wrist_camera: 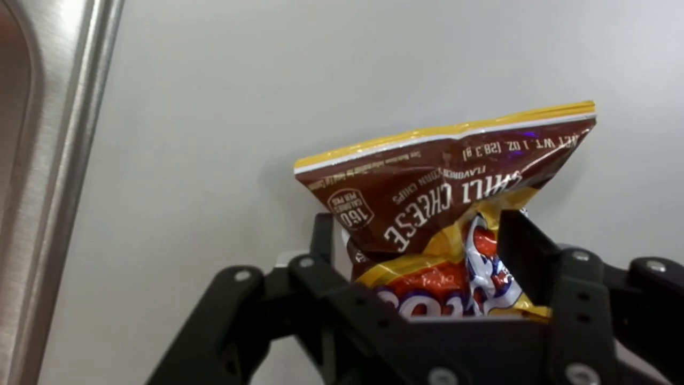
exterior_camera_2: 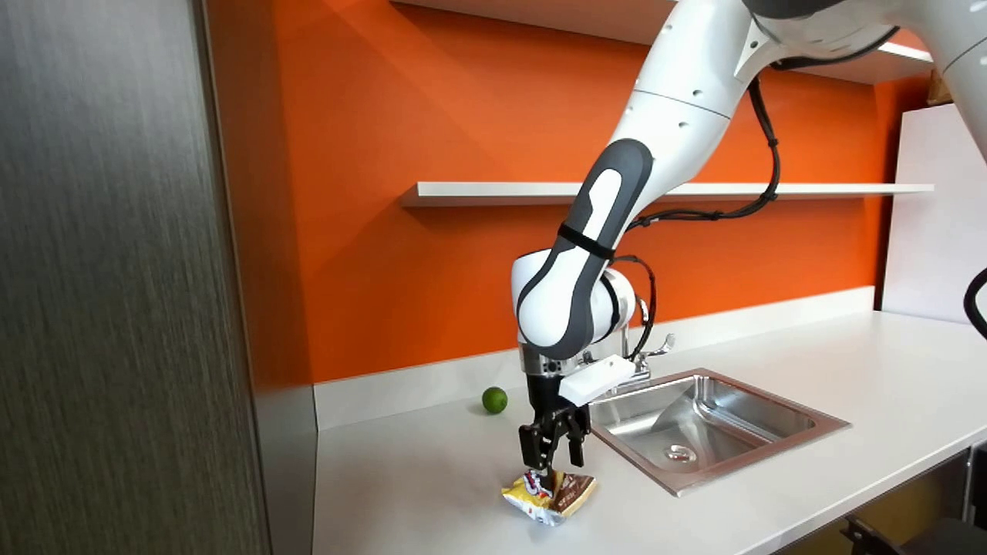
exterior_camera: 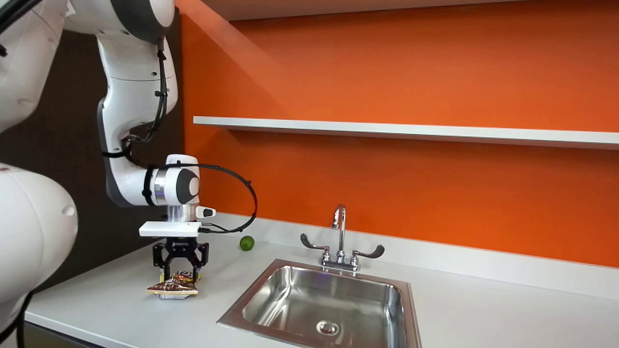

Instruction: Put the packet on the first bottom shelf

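Observation:
The packet (exterior_camera: 167, 286), a crinkly chip bag in brown, yellow, red and white, is at the countertop left of the sink. It also shows in an exterior view (exterior_camera_2: 577, 489) and in the wrist view (wrist_camera: 438, 187). My gripper (exterior_camera: 181, 279) points straight down with its fingers part-closed around the packet's middle. In the wrist view the gripper (wrist_camera: 418, 224) has the bag pinched and buckled between its fingers. Whether the bag's underside touches the counter I cannot tell. The first bottom shelf (exterior_camera: 406, 129), long, thin and white, runs along the orange wall above; it also shows in an exterior view (exterior_camera_2: 478, 189).
A steel sink (exterior_camera: 413, 314) with a faucet (exterior_camera: 342, 237) is beside the gripper. A lime (exterior_camera: 246, 243) lies near the back wall. A dark panel (exterior_camera_2: 131, 308) stands at the counter's end. A higher shelf (exterior_camera_2: 540, 17) hangs above the bottom one.

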Robot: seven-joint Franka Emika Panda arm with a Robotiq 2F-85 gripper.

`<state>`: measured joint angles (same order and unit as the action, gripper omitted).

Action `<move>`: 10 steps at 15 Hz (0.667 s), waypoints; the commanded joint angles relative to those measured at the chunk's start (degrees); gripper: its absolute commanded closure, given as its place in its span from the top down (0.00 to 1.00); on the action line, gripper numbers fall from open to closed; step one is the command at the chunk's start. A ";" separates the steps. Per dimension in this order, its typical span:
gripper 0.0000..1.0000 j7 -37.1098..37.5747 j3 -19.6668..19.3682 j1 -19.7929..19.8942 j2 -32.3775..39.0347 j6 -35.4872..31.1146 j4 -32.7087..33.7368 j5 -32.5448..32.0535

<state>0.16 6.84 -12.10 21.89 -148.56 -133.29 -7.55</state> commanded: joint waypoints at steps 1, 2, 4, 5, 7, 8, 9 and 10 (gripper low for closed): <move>0.49 1.41 -0.41 -0.57 0.33 1.47 1.12 -0.97; 0.42 1.27 -0.34 -0.47 0.35 1.63 1.13 -0.83; 0.26 1.20 -0.32 -0.39 0.38 1.79 1.08 -0.72; 0.18 1.09 -0.27 -0.31 0.42 1.93 1.07 -0.61; 0.02 1.08 -0.31 -0.27 0.46 2.03 1.02 -0.62; 0.00 1.11 -0.34 -0.26 0.50 2.10 1.01 -0.61; 0.00 1.21 -0.43 -0.28 0.45 2.13 0.93 -0.68; 0.00 1.21 -0.44 -0.25 0.35 2.17 0.87 -0.65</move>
<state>0.16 6.77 -12.11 22.01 -148.16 -133.26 -7.55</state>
